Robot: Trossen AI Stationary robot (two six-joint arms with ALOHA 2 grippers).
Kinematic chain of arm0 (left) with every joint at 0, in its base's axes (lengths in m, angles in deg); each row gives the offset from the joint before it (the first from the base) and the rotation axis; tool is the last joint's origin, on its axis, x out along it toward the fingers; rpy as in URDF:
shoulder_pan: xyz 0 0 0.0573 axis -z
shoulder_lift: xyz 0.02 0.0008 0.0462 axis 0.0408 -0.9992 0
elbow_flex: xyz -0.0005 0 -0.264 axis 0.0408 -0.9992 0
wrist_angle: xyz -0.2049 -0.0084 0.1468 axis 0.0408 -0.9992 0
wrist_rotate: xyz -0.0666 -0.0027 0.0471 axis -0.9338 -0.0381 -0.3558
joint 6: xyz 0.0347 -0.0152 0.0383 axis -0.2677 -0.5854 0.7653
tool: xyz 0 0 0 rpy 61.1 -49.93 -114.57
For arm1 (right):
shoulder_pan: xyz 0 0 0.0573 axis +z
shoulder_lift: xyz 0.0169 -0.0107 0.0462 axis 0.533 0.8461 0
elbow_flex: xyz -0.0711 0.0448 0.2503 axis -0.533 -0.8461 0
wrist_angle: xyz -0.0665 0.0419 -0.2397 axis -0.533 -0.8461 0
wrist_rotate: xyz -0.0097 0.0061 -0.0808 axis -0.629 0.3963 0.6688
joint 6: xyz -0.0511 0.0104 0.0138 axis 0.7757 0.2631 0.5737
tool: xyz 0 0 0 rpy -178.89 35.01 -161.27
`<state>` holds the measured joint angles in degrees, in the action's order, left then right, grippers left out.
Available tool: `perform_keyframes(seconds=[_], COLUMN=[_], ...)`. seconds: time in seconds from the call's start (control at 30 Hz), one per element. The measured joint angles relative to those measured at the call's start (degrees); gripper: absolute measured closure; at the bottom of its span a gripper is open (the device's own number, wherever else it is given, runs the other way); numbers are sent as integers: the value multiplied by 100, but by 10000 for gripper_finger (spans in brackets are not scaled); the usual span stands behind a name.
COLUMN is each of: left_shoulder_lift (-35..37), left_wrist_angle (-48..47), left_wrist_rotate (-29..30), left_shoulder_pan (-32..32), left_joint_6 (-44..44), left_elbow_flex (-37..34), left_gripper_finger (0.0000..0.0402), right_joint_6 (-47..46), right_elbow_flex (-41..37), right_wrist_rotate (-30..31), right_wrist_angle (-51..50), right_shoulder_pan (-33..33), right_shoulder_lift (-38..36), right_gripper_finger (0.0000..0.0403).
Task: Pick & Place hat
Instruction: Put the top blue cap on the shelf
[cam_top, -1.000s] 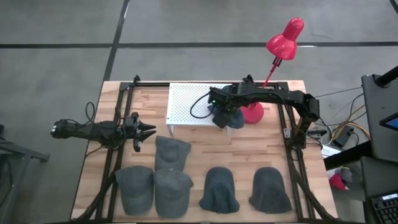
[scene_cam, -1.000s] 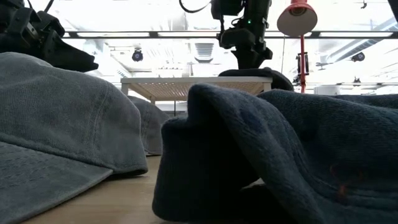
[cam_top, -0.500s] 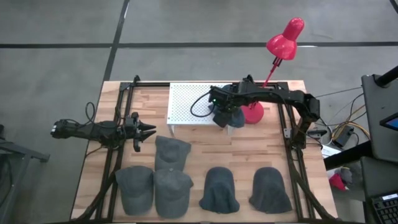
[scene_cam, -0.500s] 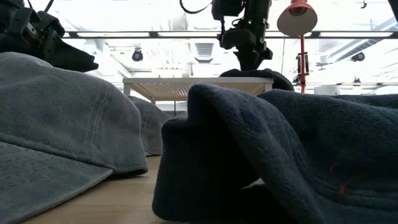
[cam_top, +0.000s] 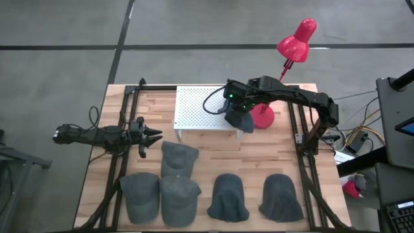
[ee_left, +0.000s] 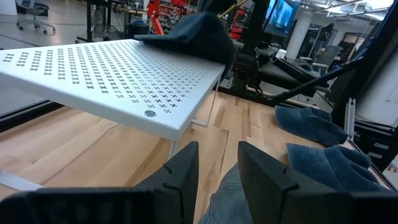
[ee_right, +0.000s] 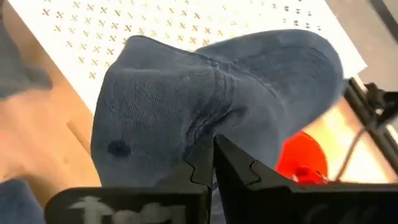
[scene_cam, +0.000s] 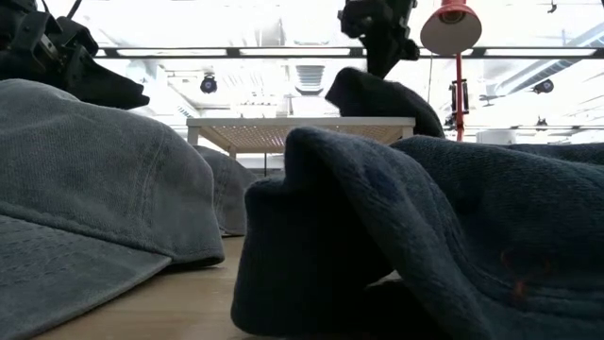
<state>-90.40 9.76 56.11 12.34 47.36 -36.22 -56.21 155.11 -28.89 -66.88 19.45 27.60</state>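
A dark blue hat (cam_top: 240,122) hangs from my shut right gripper (cam_top: 236,111) over the right end of the white perforated platform (cam_top: 197,107). In the low view the hat (scene_cam: 377,99) stands partly above the platform top (scene_cam: 283,123). My left gripper (cam_top: 152,136) waits open at the table's left side, pointing toward the platform (ee_left: 93,68). Several more dark hats lie along the near edge: caps (cam_top: 178,155) and beanies (cam_top: 228,197). My right gripper (ee_right: 212,163) pinches a bunched fold of the hat's cloth (ee_right: 198,144) between its two fingers, coming from above and pointing down. The hat (ee_right: 205,87) hangs below the fingers, its top raised above the platform; whether its lower edge (scene_cam: 427,120) touches the platform I cannot tell.
A red desk lamp stands right beside the held hat, its base (cam_top: 264,118) on the table and its head (cam_top: 297,39) beyond the far edge. Black frame rails (cam_top: 301,149) run along both sides of the table. Bare wood lies between the platform and the row of hats.
My right gripper has closed on the hat and risen. The hat, which lay flat on the platform's right end, is now pulled up into a peak and hangs from the fingers.
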Motion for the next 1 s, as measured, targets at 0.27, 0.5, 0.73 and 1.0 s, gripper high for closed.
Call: perform_keyframes(seconds=[0.27,0.5,0.73,1.0], left_shoulder_lift=[0,0,0,0], left_wrist_angle=[1,2,2,4], left_wrist_rotate=[0,0,0,0], left_shoulder_pan=[-2,-2,-2,0], left_joint_6=[4,9,11,11], left_elbow_flex=[0,0,0,0], left_gripper_finger=[287,287,287,287], right_joint_6=[-21,83,249,278], right_elbow_flex=[888,1556,1975,1981], right_wrist_rotate=[1026,1511,1513,1507], right_wrist_angle=[-933,-1312,-1152,-333], right_shoulder_pan=[90,90,156,338], right_shoulder_lift=[-7,-9,48,57], right_gripper_finger=[395,395,395,395])
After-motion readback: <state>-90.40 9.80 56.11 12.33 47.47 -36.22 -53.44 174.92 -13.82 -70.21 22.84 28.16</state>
